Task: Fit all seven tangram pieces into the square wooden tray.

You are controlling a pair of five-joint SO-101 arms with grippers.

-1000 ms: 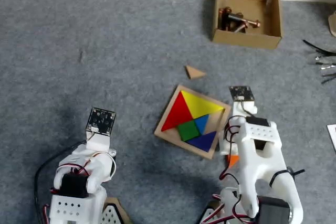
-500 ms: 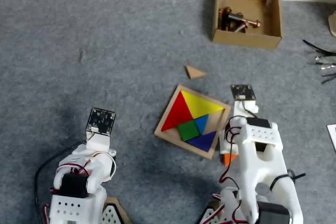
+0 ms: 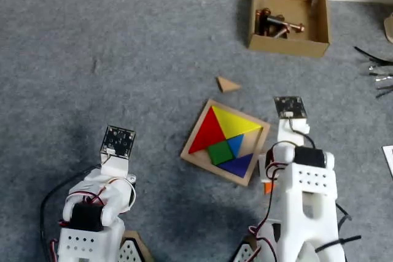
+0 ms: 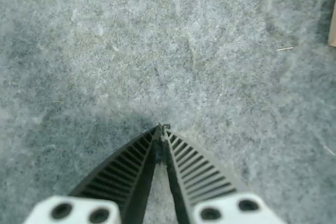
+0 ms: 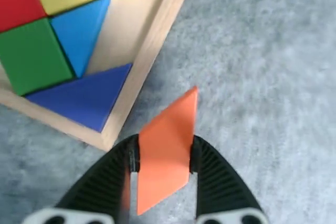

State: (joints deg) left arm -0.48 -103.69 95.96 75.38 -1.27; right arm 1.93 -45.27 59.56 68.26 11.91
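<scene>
Nearest, the left gripper (image 4: 161, 128) is kept closed on nothing over the carpet (image 4: 210, 51), and the orange parallelogram (image 5: 167, 129) is clamped by its edges in the right gripper (image 5: 164, 153), just outside the wooden tray (image 5: 152, 51). For a clean fit, it should be carried over the bare gap (image 5: 131, 30) beside the light blue triangle (image 5: 79, 30), laid flat and turned to match the slant before release. Farther off, a tan triangle (image 3: 228, 84) is seen on the carpet.

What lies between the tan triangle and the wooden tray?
Nothing. In the high view, the stretch between the tan triangle and the tray is bare grey carpet, and the two lie apart.
</scene>
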